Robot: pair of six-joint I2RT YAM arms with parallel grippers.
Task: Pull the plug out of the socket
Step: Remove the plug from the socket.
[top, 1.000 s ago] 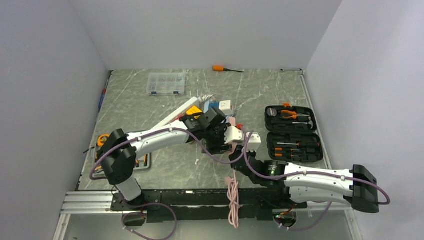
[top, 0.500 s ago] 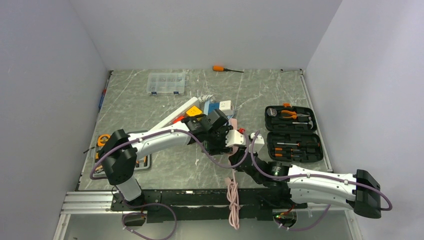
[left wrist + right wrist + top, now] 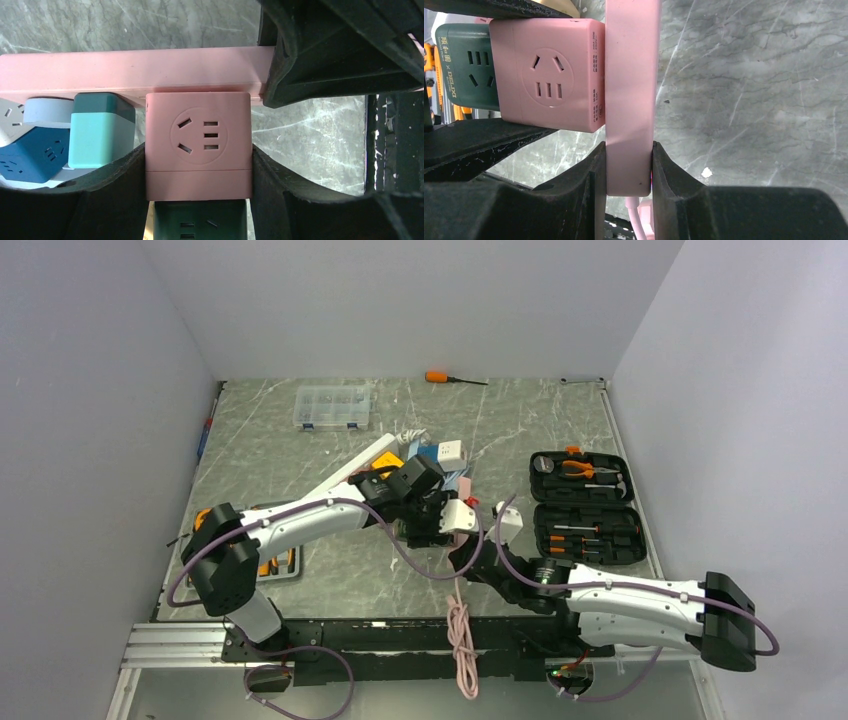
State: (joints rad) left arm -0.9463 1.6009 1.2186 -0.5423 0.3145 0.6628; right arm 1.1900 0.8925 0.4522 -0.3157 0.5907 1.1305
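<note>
Shifted leftward, plug (image 3: pixel 197 132) sits between left gripper's (image 3: pixel 197 172) jaws.

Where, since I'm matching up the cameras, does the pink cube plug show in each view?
Top external: not visible, hidden under the left claw.
Left wrist: the pink cube plug sits dead centre.
Right wrist: upper left, socket face toward the camera.
Shared landmark: the pink power strip it plugs into, seen in both wrist views.

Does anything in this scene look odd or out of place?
Yes. On the pink power strip, a dark green cube adapter sits stacked against the pink cube adapter, a chain of plugs. In the left wrist view, the dark blue cube beside them looks tilted, not square to the strip.
</note>
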